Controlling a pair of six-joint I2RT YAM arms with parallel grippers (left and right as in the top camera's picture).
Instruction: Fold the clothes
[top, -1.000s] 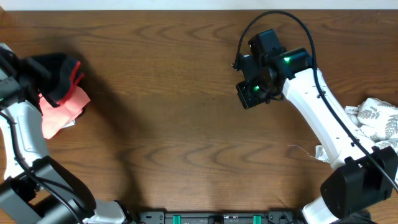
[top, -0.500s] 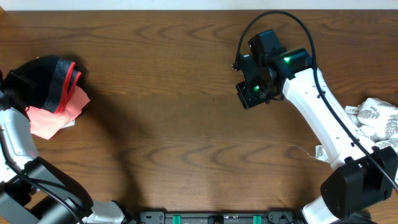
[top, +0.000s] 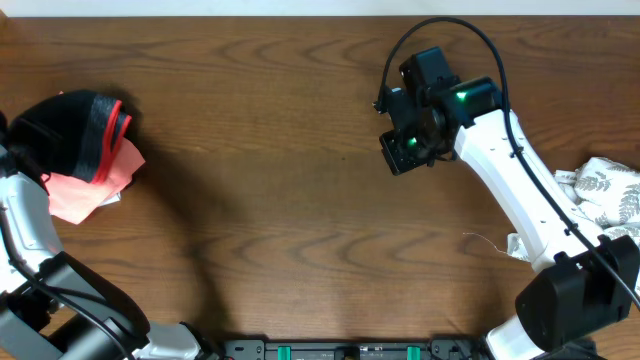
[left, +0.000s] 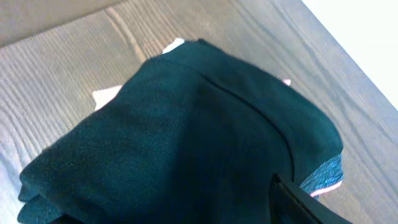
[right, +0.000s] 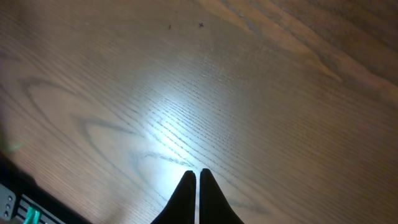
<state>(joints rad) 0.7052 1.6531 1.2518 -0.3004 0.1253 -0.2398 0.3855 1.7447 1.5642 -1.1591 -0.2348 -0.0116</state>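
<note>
My left gripper (left: 199, 218) hangs over the leggings (top: 75, 125) with its jaws apart and gripping nothing. Only one finger (left: 305, 200) shows in the wrist view, off at 4 o'clock instead of meeting its mate in the middle. The leggings lie in a thick black bundle at the table's (top: 280, 220) 9 o'clock edge, on top of the pink cloth (top: 85, 185), which sticks out from under them toward 5 o'clock. The red-edged waistband faces 3 o'clock. My right gripper (right: 197, 177) is clenched on nothing, its tips pressed together above bare wood around 1 o'clock from the table's middle, well apart from any garment. The leaf-print cloth (top: 605, 190) sits crumpled at the 3 o'clock edge, partly under my right arm. I judge the leggings to be folded and stacked, so the step in hand is setting them down, and the leaf-print cloth is next. For that I would lift my left gripper straight up so the finger does not drag the bundle off the pink cloth. I would then open my right jaws, swing back toward 3 o'clock, and pull the leaf-print cloth onto open table to spread it flat. From here I cannot tell where its corners are.
</note>
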